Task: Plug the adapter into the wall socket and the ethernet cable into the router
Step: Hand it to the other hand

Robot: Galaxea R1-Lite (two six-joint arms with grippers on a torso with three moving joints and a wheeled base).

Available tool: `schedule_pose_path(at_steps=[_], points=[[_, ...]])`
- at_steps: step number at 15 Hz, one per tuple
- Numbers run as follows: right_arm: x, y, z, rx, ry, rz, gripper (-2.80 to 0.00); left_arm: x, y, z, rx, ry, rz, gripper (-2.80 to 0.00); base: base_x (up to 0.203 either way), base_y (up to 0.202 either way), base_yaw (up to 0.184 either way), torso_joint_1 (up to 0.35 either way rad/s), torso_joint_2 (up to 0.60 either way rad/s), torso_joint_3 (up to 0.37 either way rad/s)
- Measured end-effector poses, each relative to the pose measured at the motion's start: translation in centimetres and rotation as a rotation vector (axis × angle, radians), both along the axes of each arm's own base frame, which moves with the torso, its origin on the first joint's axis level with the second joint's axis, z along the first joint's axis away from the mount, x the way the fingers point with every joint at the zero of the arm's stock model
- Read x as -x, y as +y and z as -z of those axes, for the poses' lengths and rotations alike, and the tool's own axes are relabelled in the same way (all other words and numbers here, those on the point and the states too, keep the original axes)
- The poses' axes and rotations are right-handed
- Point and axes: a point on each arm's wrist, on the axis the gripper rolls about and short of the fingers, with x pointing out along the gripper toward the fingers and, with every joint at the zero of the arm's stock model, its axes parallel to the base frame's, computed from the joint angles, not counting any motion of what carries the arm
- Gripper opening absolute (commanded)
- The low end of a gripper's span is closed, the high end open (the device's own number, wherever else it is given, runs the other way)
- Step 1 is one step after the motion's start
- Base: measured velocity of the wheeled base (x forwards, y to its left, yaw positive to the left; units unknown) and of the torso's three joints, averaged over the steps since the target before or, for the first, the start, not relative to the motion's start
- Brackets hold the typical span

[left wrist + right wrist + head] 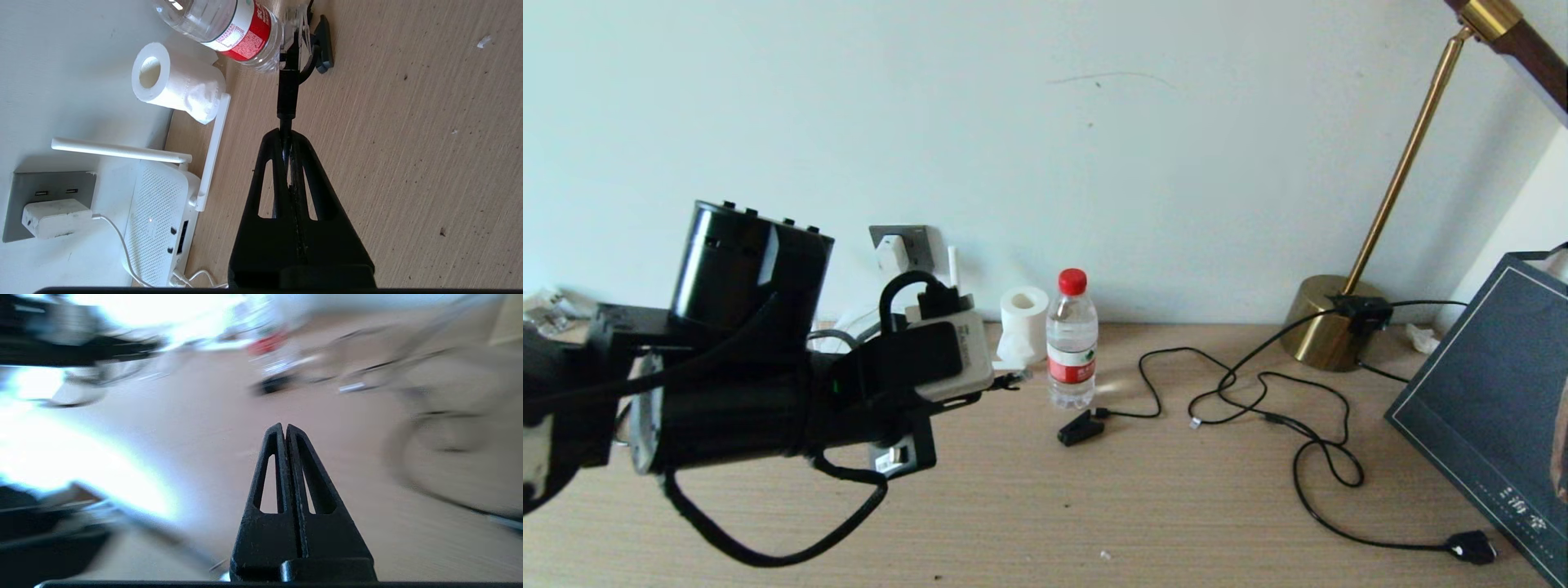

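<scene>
My left gripper (286,132) is shut on the black ethernet cable (286,94) just behind its connector, held above the wooden table. The clear-tipped connector (1013,378) sticks out past the fingertips toward the water bottle. The white router (157,216) lies by the wall to the gripper's side, its dark port slot (182,234) facing away from the wall. In the head view my arm hides the router's body and only its two antennas show. The white adapter (53,217) sits plugged in the grey wall socket (24,192), its thin white cord (118,241) running to the router. My right gripper (285,426) is shut with nothing in it.
A water bottle (1072,343) and a toilet paper roll (1023,314) stand just right of the router. A black clip plug (1082,429) and thin black cords (1258,400) lie mid-table. A brass lamp (1331,327) and a dark box (1494,392) are at the right.
</scene>
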Motion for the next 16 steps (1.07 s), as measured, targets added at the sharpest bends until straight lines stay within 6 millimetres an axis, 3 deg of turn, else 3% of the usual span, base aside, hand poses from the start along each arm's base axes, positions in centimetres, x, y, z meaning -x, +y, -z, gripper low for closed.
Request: schedule_pose_path(at_steps=[3, 7, 9, 12, 16], points=[[-4.4, 0.1, -1.6, -0.080, 0.146, -0.185, -2.80, 0.1, -0.3, -0.1, 0.006, -0.009, 0.012, -2.80, 0.000, 0.000, 0.000, 0.000, 0.00, 0.000], [-11.3, 1.0, -1.1, -0.095, 0.257, -0.267, -2.80, 0.3, -1.4, -0.4, 0.020, -0.030, 0.053, -2.80, 0.000, 0.000, 0.000, 0.000, 0.00, 0.000], [-14.6, 1.9, -0.4, -0.088, 0.280, -0.299, 0.00, 0.0, -1.8, -0.5, 0.022, -0.034, 0.058, -2.80, 0.000, 0.000, 0.000, 0.000, 0.00, 0.000], [-18.6, 4.8, 0.1, -0.052, 0.305, -0.315, 0.00, -1.0, -2.8, -1.0, 0.037, -0.055, 0.064, -2.80, 0.000, 0.000, 0.000, 0.000, 0.00, 0.000], [-21.1, 8.9, 0.0, -0.028, 0.320, -0.354, 0.00, -1.6, -3.9, -0.9, 0.043, -0.060, 0.082, -2.80, 0.000, 0.000, 0.000, 0.000, 0.00, 0.000]])
